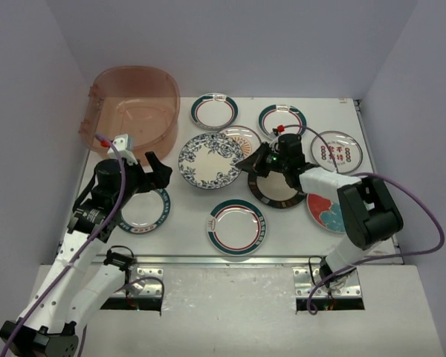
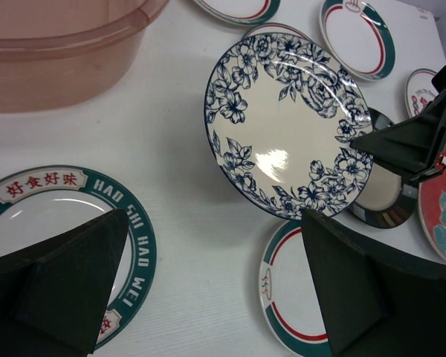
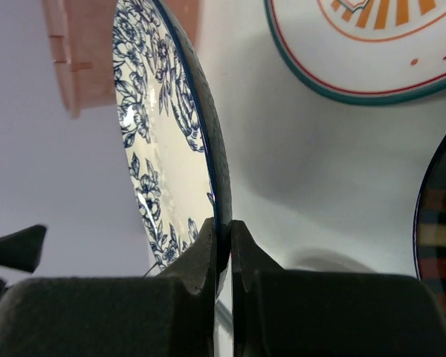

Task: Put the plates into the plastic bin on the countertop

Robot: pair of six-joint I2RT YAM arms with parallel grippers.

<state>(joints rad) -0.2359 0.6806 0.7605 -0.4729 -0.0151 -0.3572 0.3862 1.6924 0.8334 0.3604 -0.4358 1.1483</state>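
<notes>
My right gripper [image 1: 247, 162] [image 3: 224, 238] is shut on the right rim of the blue floral plate [image 1: 210, 160] [image 3: 160, 126] and holds it lifted off the countertop [image 1: 186, 216]. The left wrist view shows this plate [image 2: 282, 123] with the right gripper [image 2: 372, 141] at its edge. My left gripper [image 1: 160, 169] [image 2: 214, 219] is open and empty, to the plate's left, over a teal lettered plate [image 1: 143, 210] [image 2: 52, 216]. The translucent pinkish plastic bin [image 1: 171, 97] [image 2: 59, 59] stands at the back left and looks empty.
Green-and-red rimmed plates lie at the front middle [image 1: 236, 227] and at the back [image 1: 214, 110] [image 1: 282, 119]. An orange sunburst plate [image 1: 241, 137], a red-character plate [image 1: 336, 151], a black-gold plate [image 1: 276, 190] and a teal-red plate [image 1: 325, 210] lie around the right arm.
</notes>
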